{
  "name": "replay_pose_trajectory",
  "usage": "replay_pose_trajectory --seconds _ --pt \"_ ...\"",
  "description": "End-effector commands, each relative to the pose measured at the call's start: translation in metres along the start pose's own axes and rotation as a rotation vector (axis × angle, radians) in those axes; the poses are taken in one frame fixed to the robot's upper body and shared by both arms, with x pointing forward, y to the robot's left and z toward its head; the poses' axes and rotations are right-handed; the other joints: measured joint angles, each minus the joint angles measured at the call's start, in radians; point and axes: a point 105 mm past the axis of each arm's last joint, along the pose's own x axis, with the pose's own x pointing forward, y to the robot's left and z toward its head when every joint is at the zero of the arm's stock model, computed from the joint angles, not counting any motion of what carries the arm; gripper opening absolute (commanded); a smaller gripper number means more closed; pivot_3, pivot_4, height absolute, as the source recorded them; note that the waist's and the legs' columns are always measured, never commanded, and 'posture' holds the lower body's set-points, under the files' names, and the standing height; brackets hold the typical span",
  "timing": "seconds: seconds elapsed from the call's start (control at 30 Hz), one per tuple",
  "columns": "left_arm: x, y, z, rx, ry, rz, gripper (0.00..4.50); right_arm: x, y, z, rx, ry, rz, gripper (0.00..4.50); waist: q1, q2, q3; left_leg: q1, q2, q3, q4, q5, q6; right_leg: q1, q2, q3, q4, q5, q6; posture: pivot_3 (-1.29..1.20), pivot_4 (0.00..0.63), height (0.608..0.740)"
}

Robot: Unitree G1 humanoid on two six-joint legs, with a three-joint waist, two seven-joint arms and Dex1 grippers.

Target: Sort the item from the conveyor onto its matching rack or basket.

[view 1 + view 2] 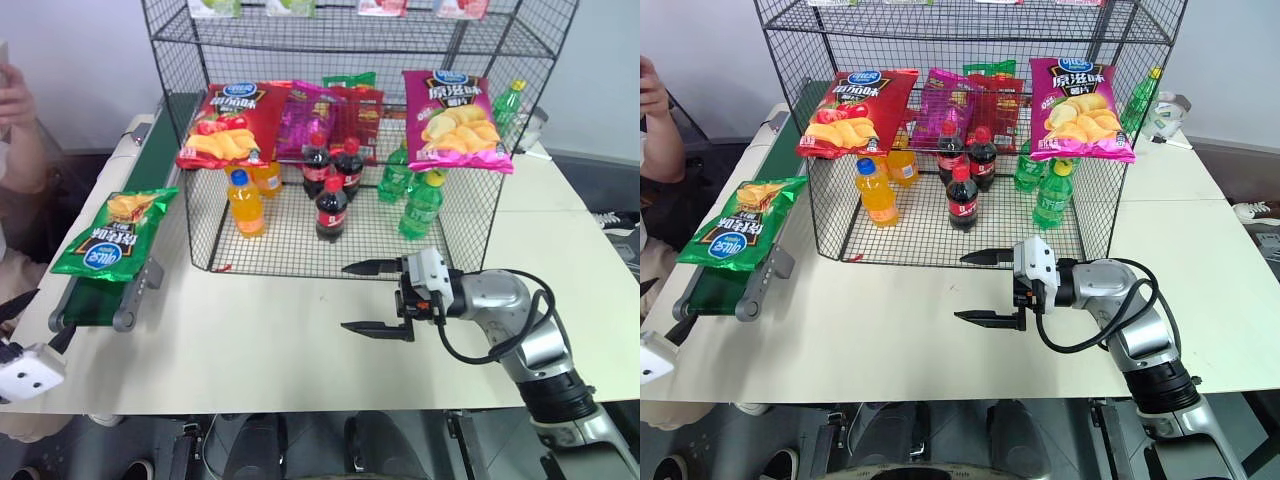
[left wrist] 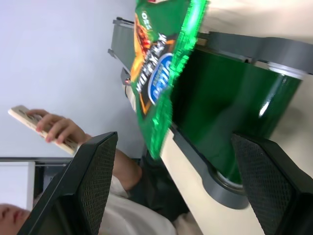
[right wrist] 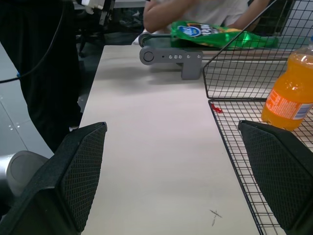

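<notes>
The glossy green chip bag (image 1: 115, 234) lies at the dark-green conveyor's (image 1: 100, 300) end, ready for pickup; the left gripper (image 2: 171, 196) faces it partly open, while the right gripper (image 1: 375, 297) waits wide and empty over the tabletop (image 1: 260, 350).

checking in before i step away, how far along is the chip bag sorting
Barely started. Done: the green chip bag has arrived at the near end of the conveyor, hanging partly over the rail. In hand: nothing; the left gripper is open, facing the bag, and the right gripper is open over the table. Left: grasp the bag and put it on the wire rack with the red and magenta chip bags.
</notes>
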Motion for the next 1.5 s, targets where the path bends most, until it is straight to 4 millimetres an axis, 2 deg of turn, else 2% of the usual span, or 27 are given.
replay_pose_trajectory --seconds 0.03,0.73,0.83,1.03,1.17,1.3,1.4,1.5 --pt "0.002 0.008 0.004 0.011 -0.026 0.025 3.9 -0.002 -0.002 0.006 -0.038 -0.013 -0.014 4.48 0.0 0.0 0.0 0.0 0.0 0.0 0.0 0.0 0.0 0.0 0.0 0.0 0.0 0.0 0.0 0.0 0.15 0.739" --pt "0.027 0.0 0.011 -0.034 -0.058 0.003 3.9 -0.004 -0.009 0.008 -0.077 -0.001 -0.062 4.48 0.0 0.0 0.0 0.0 0.0 0.0 0.0 0.0 0.0 0.0 0.001 0.0 0.001 0.0 0.0 0.0 0.15 0.739" --pt "0.03 -0.002 0.014 -0.046 -0.069 -0.002 3.09 -0.005 -0.01 0.008 -0.081 0.002 -0.071 4.5 0.0 0.0 0.0 0.0 0.0 0.0 0.0 0.0 0.0 0.0 0.001 0.0 0.001 0.0 0.0 0.0 0.15 0.739" --pt "0.035 -0.001 0.016 -0.069 -0.074 -0.008 0.06 -0.007 -0.014 0.009 -0.085 0.006 -0.09 4.5 0.001 0.0 0.0 0.0 0.0 0.0 0.0 0.0 0.0 0.0 0.001 -0.001 0.001 0.0 0.0 0.0 0.15 0.739" --pt "0.037 0.006 0.017 -0.094 -0.078 0.016 0.02 -0.007 -0.015 0.009 -0.084 0.004 -0.093 4.5 0.001 0.0 0.0 0.0 0.0 0.0 0.001 0.0 0.0 0.0 0.001 -0.001 0.001 0.0 0.0 0.0 0.15 0.739" --pt "0.035 0.026 0.027 -0.22 -0.137 0.086 0.02 -0.007 -0.015 0.007 -0.082 0.005 -0.095 4.5 0.001 0.0 0.0 0.0 0.0 0.0 0.001 0.0 0.0 0.0 0.001 -0.001 0.002 0.0 0.0 0.0 0.15 0.739" --pt "0.029 0.04 0.049 -0.488 -0.249 0.05 0.02 -0.007 -0.016 0.006 -0.08 0.005 -0.097 4.5 0.0 0.0 0.0 0.0 0.0 0.0 0.001 0.0 0.0 0.0 0.001 0.0 0.002 0.0 0.0 0.0 0.15 0.739" --pt "0.012 0.05 0.095 -0.746 -0.413 -0.152 0.02 -0.008 -0.019 0.006 -0.081 0.008 -0.098 4.5 -0.003 0.0 0.0 0.0 0.0 0.0 0.002 0.0 0.0 0.0 0.001 0.0 0.001 0.0 0.0 0.0 0.15 0.739"
